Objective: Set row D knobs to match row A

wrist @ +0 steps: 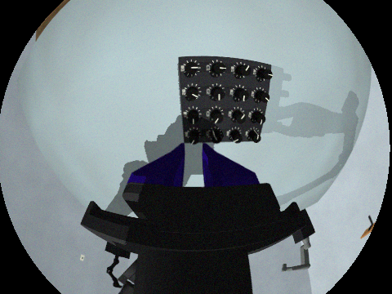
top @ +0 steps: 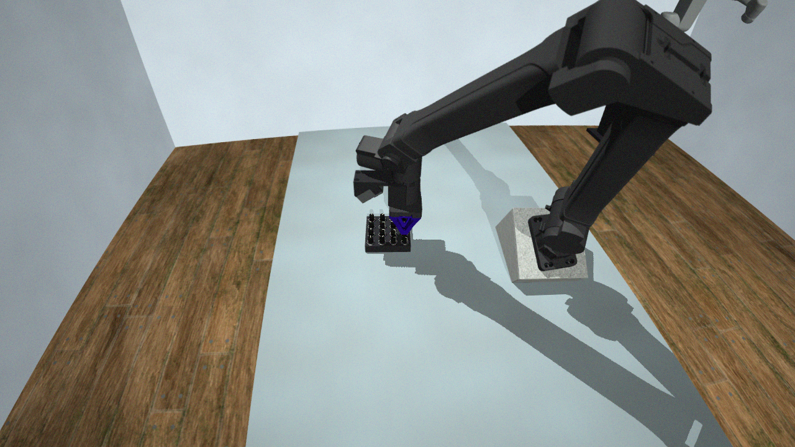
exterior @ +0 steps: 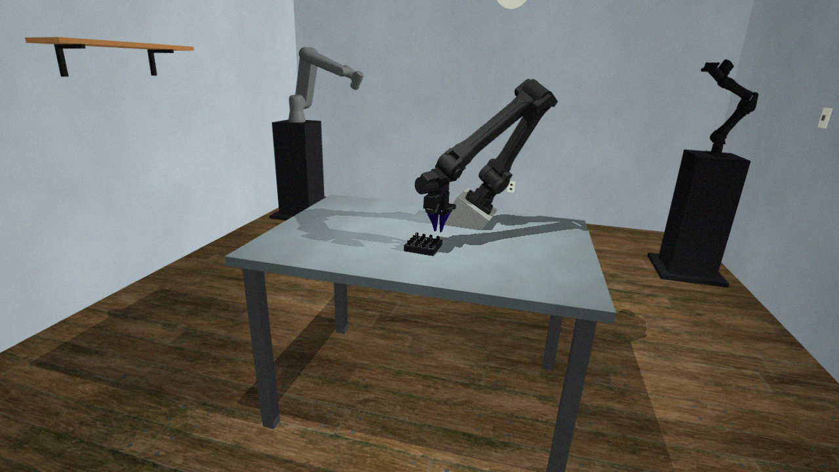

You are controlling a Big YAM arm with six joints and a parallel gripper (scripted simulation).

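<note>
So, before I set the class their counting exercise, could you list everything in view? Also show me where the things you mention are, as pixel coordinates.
knob box [top: 387,249] [exterior: 419,250] [wrist: 204,81]: 1, black, on the table
knobs [top: 381,239] [exterior: 417,236] [wrist: 192,94]: 16, black, white lines, on the box
table [top: 333,333] [exterior: 498,263] [wrist: 122,82]: 1, pale blue-green, mid-room
block [top: 525,244] [exterior: 469,214]: 1, pale grey, under the main arm
pedestals [exterior: 297,164] [exterior: 704,211]: 2, black, behind the table
spare arms [exterior: 305,76] [exterior: 736,120]: 2, grey and black, on pedestals
shelf [exterior: 108,42]: 1, orange-brown, left wall
wall plates [exterior: 511,186] [exterior: 824,118]: 2, whitish, back and right walls
disc [exterior: 511,2]: 1, cream, top edge
floor [top: 166,277] [exterior: 352,410]: 1, brown wood, below
walls [top: 249,55] [exterior: 410,35]: 3, blue-grey, around
main arm [top: 483,105] [exterior: 492,129]: 1, dark grey, over the table
fingers [top: 404,223] [exterior: 434,220]: 2, blue, apart
</note>
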